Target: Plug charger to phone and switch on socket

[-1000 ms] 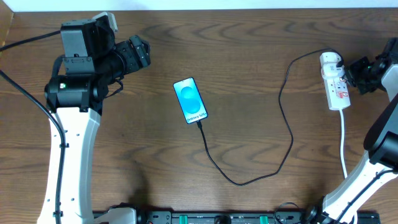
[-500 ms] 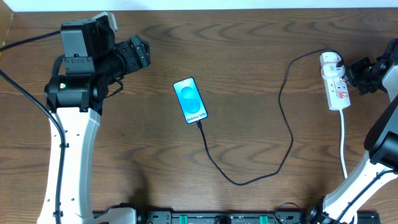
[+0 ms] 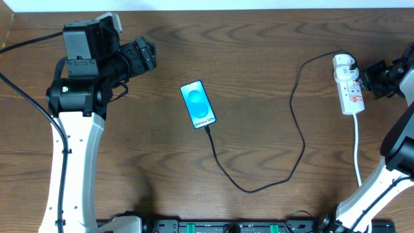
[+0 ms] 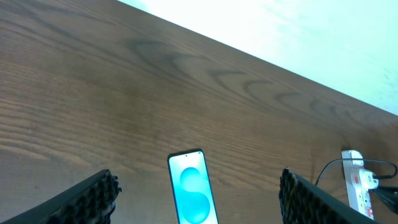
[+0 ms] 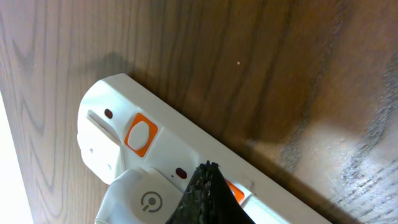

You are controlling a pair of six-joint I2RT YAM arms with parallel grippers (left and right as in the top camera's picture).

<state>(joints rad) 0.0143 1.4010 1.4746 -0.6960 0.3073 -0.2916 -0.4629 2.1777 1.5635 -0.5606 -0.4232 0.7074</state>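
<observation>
Moved: nothing visible; both arms sit as before.
Left tool [image 3: 147, 55]: wide open, empty, far left.
Phone [image 3: 198, 104]: middle of tabletop [image 3: 259, 52], lit; charger [image 3: 299, 129] tip at its near edge, apparently seated.
Socket [image 3: 349, 87]: far right, plug [image 3: 344, 63] in.
Right tool [image 3: 366, 76]: shut, empty, tip at an orange switch [image 5: 235, 194]; press straight down, lest the strip slide.

The white-and-black left arm [image 3: 76, 139] was stood upright, its black two-finger left gripper [image 3: 150, 55] pointed rightward, jaws spread wide. The white right arm [image 3: 396, 147] was bent inward and its black right gripper [image 3: 369, 76] was angled leftward, fingertips [image 5: 205, 186] pressed fully together.
</observation>
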